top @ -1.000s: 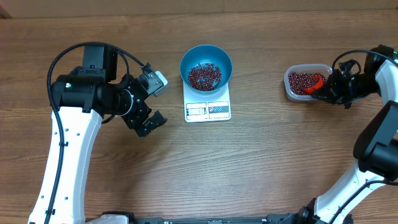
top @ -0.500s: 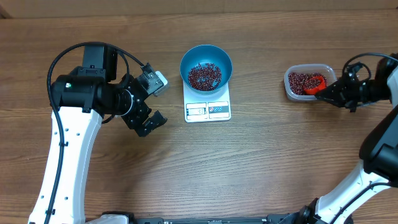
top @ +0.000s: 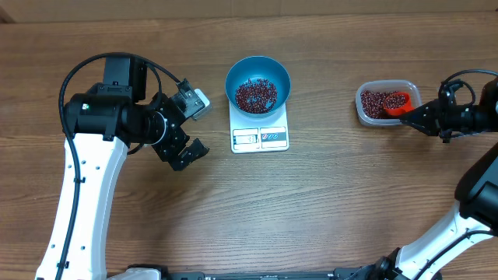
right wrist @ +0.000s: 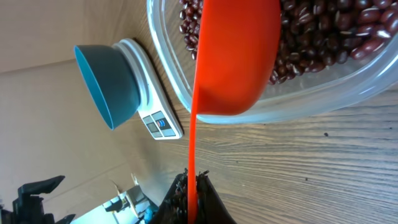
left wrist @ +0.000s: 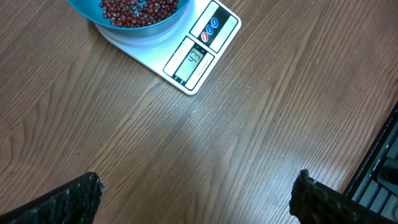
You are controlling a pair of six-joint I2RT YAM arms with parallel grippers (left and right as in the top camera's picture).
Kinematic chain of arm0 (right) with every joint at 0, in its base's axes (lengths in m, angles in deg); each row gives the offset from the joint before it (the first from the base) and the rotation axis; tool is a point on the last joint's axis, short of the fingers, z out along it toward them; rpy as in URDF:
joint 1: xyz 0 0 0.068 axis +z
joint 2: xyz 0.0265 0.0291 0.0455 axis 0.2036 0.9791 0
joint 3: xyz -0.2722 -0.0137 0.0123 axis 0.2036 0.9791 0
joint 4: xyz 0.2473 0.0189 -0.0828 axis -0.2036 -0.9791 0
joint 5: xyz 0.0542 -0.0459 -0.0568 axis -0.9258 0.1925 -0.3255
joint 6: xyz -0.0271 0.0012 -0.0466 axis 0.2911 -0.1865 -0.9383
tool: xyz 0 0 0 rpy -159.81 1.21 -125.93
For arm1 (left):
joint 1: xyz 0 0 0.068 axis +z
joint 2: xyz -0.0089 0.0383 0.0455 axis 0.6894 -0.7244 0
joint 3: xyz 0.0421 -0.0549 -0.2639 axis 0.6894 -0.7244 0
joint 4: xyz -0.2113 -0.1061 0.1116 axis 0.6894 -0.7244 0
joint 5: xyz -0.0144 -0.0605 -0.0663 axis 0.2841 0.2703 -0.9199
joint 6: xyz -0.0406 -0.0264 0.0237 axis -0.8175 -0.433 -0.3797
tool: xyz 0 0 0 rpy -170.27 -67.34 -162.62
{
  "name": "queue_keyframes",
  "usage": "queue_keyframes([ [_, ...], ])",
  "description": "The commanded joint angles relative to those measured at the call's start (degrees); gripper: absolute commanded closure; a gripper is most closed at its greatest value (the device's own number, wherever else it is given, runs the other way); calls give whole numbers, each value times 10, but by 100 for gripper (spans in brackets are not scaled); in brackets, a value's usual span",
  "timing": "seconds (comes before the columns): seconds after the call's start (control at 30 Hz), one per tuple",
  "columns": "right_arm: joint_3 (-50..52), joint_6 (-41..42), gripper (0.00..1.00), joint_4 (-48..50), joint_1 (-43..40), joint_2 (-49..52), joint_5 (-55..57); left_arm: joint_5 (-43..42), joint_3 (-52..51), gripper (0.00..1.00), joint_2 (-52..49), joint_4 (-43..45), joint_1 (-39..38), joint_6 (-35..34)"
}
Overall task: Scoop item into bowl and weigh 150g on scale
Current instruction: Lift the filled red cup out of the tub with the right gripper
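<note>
The blue bowl (top: 257, 84) stands on the white scale (top: 260, 138) at mid-table, with a layer of red-brown beans (top: 256, 95) in its bottom. More beans (top: 375, 101) fill a clear tub (top: 385, 117) at the right. A red scoop (top: 395, 101) has its cup just over that tub. My right gripper (top: 412, 117) is shut on the scoop's thin handle (right wrist: 193, 143), just outside the tub's near wall (right wrist: 180, 87). My left gripper (top: 189, 152) hangs open over bare wood to the left of the scale (left wrist: 199, 56), its fingertips (left wrist: 92, 183) far apart and nothing between them.
The right wrist view shows the bowl (right wrist: 109, 84) and scale (right wrist: 155, 115) well beyond the tub. The table is brown wood. The left arm's body (top: 109, 117) stands at the left, and the right arm (top: 478, 179) runs along the right edge.
My right arm has swung outward to the right and straightened, while the scoop's cup has risen out of the beans. The left arm, bowl and scale have not moved.
</note>
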Motion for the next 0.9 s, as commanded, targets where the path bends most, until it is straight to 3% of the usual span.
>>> queue_keyframes([
  [0.0, 3, -41, 96, -11, -3, 3, -41, -1, 11, 1, 7, 0, 2, -4],
  [0.5, 2, -75, 96, -52, 19, 3, -120, -1, 11, 0, 7, 0, 2, -4],
  [0.87, 1, -75, 96, -49, 111, 2, -190, -1, 11, 0, 7, 0, 2, -4],
])
